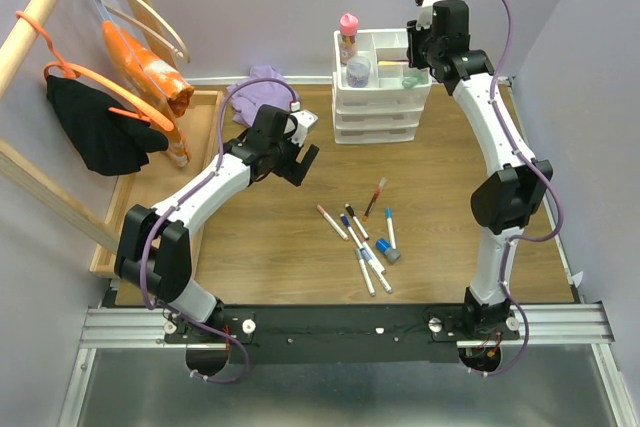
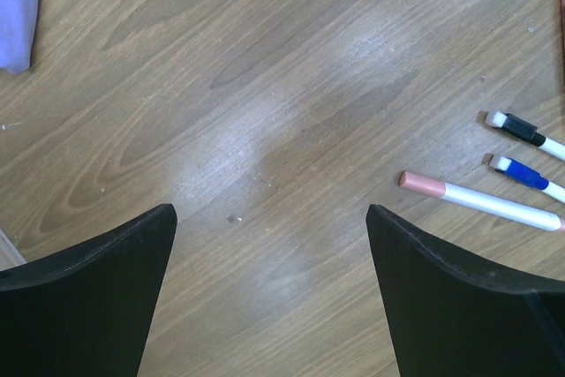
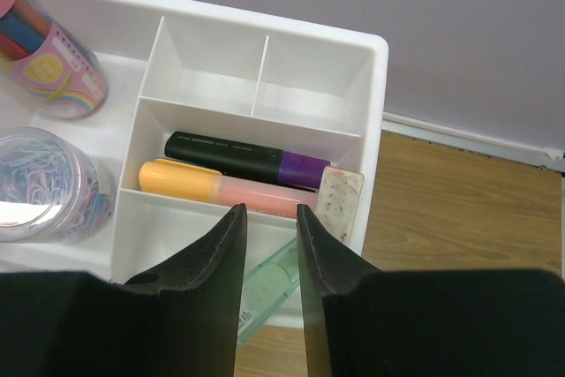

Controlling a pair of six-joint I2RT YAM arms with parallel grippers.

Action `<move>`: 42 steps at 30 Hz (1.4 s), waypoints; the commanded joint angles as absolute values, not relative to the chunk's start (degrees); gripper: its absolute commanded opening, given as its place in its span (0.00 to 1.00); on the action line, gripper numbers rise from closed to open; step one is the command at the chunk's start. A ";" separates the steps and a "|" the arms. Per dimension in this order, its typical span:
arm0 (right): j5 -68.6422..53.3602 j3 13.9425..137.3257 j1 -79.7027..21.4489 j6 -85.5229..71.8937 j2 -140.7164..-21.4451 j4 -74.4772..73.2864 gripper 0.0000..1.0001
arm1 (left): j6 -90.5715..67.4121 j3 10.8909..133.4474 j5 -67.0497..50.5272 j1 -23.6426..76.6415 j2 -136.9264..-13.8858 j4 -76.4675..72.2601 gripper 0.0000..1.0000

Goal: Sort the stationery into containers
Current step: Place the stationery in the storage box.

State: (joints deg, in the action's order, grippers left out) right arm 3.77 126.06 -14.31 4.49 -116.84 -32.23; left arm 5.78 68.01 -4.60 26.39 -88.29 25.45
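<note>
Several thin white markers (image 1: 365, 237) lie loose in the middle of the table. The left wrist view shows three of them at the right: pink-capped (image 2: 481, 200), black-capped (image 2: 521, 130), blue-capped (image 2: 525, 174). My left gripper (image 1: 298, 162) (image 2: 269, 209) is open and empty above bare wood, to their left. My right gripper (image 1: 412, 55) (image 3: 271, 214) hovers over the white drawer unit's top tray (image 3: 375, 86), jaws narrowly apart. A mint highlighter (image 3: 269, 284) lies below them, tilted over the tray's near rim. A black-and-purple highlighter (image 3: 238, 154) and an orange one (image 3: 203, 184) share one compartment.
A pink-capped tube of coloured sticks (image 3: 44, 50) and a round jar (image 3: 40, 183) stand in the tray's left part. A speckled eraser (image 3: 340, 205) leans at the highlighters' end. A purple cloth (image 1: 262, 87) lies left of the drawer unit (image 1: 380, 112). A wooden rack with hangers (image 1: 100, 67) stands far left.
</note>
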 commanded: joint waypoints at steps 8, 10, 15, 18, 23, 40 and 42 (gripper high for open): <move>-6.32 123.22 -15.12 13.52 -112.33 -35.49 0.49 | 4.66 69.78 -5.71 26.72 -89.03 24.70 0.98; -6.50 122.87 -15.20 15.99 -111.97 -37.08 0.50 | 4.48 69.70 -5.97 26.72 -89.03 24.52 0.98; -7.74 119.45 -15.82 25.46 -109.78 -40.70 0.51 | 4.22 69.17 -6.15 26.72 -88.95 24.17 0.97; -6.51 113.22 -16.70 31.78 -106.36 -37.89 0.52 | 4.13 69.08 -6.15 26.72 -89.03 24.17 0.98; -4.57 109.16 -18.37 37.00 -104.41 -35.51 0.52 | 4.04 69.00 -6.24 26.72 -89.03 24.08 0.98; 4.04 110.13 -19.25 39.38 -107.67 -34.37 0.47 | 3.87 69.34 -6.24 26.72 -89.65 23.91 0.98; 4.13 109.95 -19.25 39.38 -107.84 -34.19 0.47 | 3.78 69.70 -6.24 26.72 -90.00 23.99 0.98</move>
State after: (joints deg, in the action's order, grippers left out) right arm 1.89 109.84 -19.14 38.44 -106.56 -35.62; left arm 4.60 68.03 -5.06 26.39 -89.06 25.32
